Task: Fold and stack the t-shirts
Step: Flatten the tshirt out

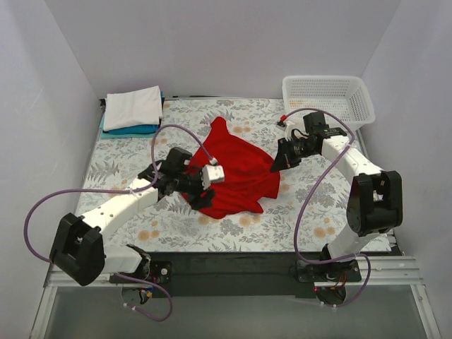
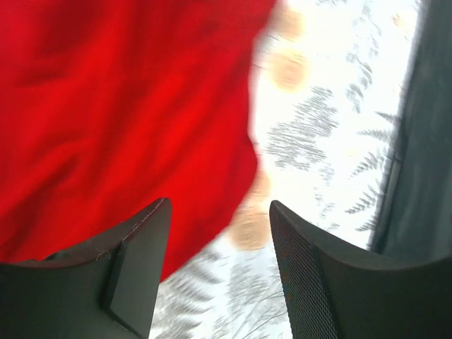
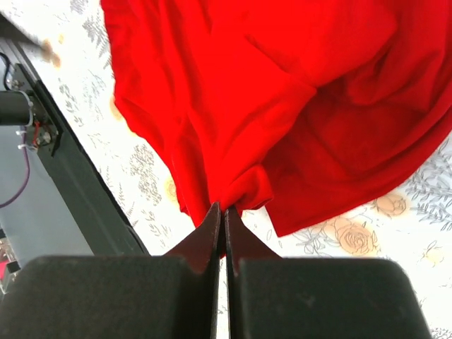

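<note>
A crumpled red t-shirt lies in the middle of the floral table. My right gripper is shut on the red t-shirt's right edge; in the right wrist view the cloth bunches at the closed fingertips. My left gripper is open and empty, hovering over the shirt's near-left edge; the left wrist view shows red cloth beside its left finger and bare table between the fingers. A stack of folded shirts, white on blue, sits at the far left corner.
A white plastic basket stands at the far right corner. The floral tablecloth covers the table. A dark front rail runs along the near edge. White walls close in the left, right and back.
</note>
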### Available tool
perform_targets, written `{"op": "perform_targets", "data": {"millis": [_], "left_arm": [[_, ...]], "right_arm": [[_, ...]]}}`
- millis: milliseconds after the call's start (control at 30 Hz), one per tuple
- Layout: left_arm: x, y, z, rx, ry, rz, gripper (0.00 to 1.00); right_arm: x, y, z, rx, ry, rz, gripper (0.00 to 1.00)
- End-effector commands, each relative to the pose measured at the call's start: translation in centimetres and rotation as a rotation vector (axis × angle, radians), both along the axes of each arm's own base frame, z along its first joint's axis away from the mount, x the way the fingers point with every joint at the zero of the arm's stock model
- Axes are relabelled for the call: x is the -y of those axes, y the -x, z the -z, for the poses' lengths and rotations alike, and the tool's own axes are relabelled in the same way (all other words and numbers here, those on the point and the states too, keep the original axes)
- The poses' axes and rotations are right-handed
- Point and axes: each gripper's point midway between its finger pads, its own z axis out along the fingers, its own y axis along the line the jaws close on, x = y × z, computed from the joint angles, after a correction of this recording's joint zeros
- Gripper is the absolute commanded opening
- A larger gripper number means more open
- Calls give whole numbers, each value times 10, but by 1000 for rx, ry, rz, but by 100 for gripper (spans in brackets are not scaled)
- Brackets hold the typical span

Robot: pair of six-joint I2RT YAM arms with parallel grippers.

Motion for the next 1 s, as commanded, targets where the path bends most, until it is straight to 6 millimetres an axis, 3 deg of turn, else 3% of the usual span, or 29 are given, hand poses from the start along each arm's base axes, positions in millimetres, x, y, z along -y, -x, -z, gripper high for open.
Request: {"op": "perform_targets", "data": {"millis": [0, 200, 367, 467, 533, 600, 700, 733, 767, 833, 867, 967], "left_arm": [[6, 34, 41, -10, -80, 118, 57], [24, 35, 67, 80, -115, 199, 57], [27, 35, 102, 160, -197, 255, 55], [26, 32, 112, 174, -236, 265, 38], [21, 35, 110, 163, -260, 262, 8], [19, 35, 95, 170, -252, 253, 3], [15, 46, 44, 223, -155, 239, 0], [10, 53, 15, 275, -100, 229, 0], [8, 56, 2, 298, -69, 219, 0], [-3, 66, -24, 354, -22, 196, 0], [-7, 68, -28, 364, -22, 187, 0], [-21, 74, -29, 388, -40, 172, 0]], "right_arm": [[-9, -8, -49, 112, -71, -15, 1], [-4, -7, -47, 122, -45, -1, 1], [-2, -7, -41, 110, -28, 8, 1], [1, -8, -40, 127, -6, 15, 1], [4, -8, -44, 148, 14, 20, 1], [9, -3, -54, 200, 32, 4, 1], [17, 10, -75, 329, 57, -30, 1], [20, 14, -80, 365, 65, -32, 1], [23, 23, -95, 434, 64, -32, 1], [27, 34, -100, 486, 70, -47, 1], [28, 42, -111, 536, 64, -47, 1], [31, 48, -114, 582, 70, -50, 1]]}}
